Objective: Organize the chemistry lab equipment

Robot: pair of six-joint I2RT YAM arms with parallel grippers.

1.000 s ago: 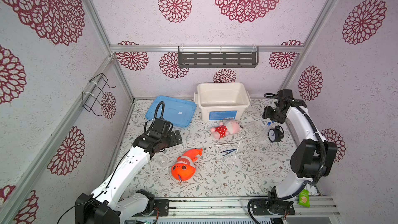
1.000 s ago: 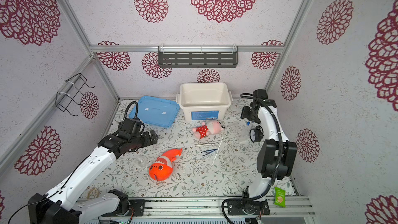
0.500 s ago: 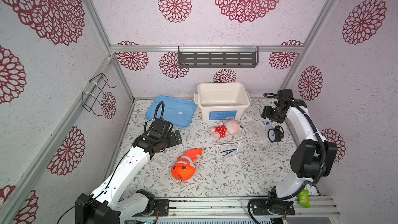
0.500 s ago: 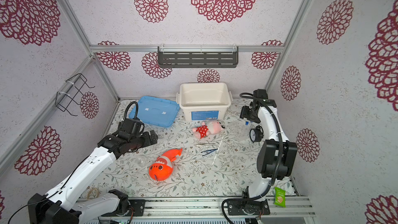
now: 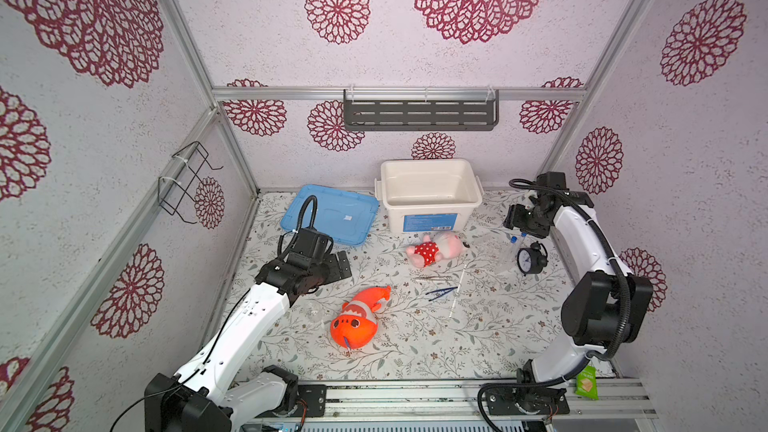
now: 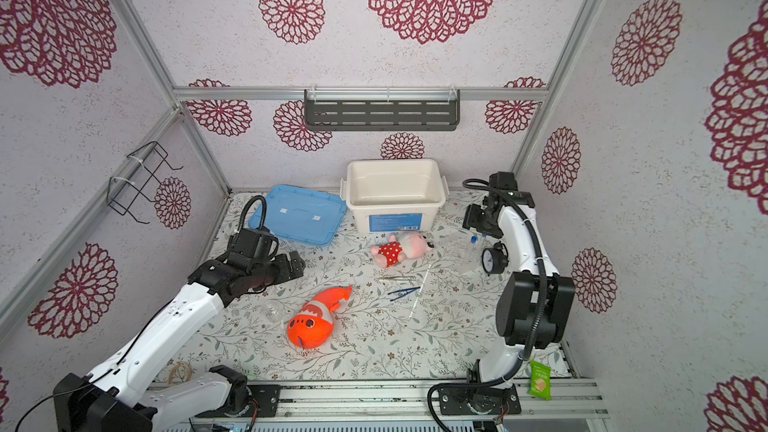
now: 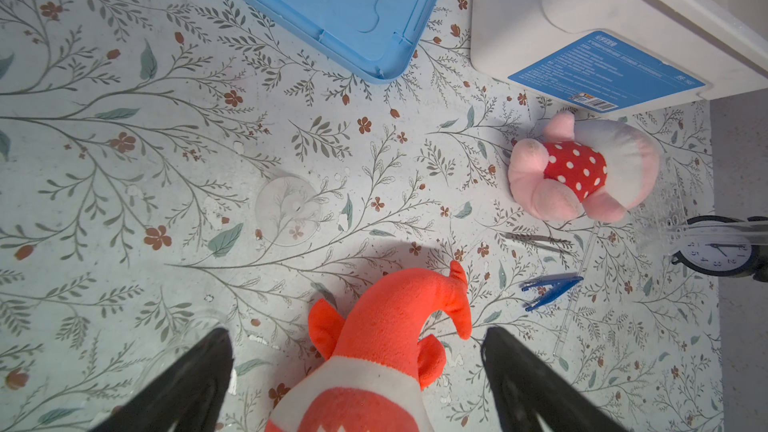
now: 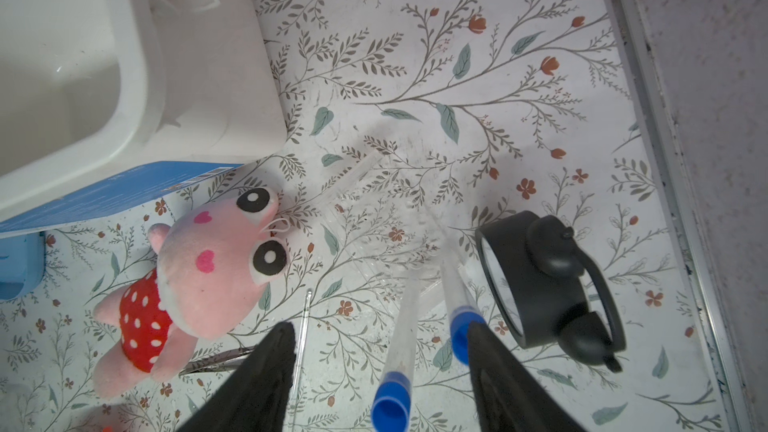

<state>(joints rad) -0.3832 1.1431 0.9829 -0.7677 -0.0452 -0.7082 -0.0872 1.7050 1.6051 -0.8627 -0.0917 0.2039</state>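
**labrat:** anything different from a second ago?

**yamfan:** barely. In both top views the right arm has shifted slightly and a blue tube cap under its gripper has moved a little left; the left arm and the other clutter sit where they were. The left gripper (image 5: 341, 265) hangs wide open off the front-left of the white bin (image 5: 430, 202), gripping nothing. The right gripper (image 5: 515, 224) hovers off the bin's right side. The bin shows only bare white plastic inside, and its blue lid (image 5: 340, 211) lies flat just beside its left side. The pink plush doll (image 5: 434, 249) is right in front of the bin. A bit farther out are the slim metal tool (image 5: 432, 280), dark blue tweezers (image 5: 441, 292) and thin white rod (image 5: 458, 290). Farthest out front-left are the orange plush fish (image 5: 357, 320) and clear round glassware (image 5: 313, 311).

**labrat:** left wrist?

**yamfan:** fingers (image 7: 199, 380) spread wide, fish's tail on the mat under the gap. A clear round dish (image 7: 289, 209) lies flat well out from the bin.

**labrat:** right wrist?

**yamfan:** fingers (image 8: 266, 380) partway open, no grip. Two blue-capped tubes (image 8: 401, 338) stick up out of a clear rack (image 8: 390, 238) near the bin's right front corner. Can't tell if a cap touches a finger. The black alarm clock (image 8: 548, 280) is just past the rack.
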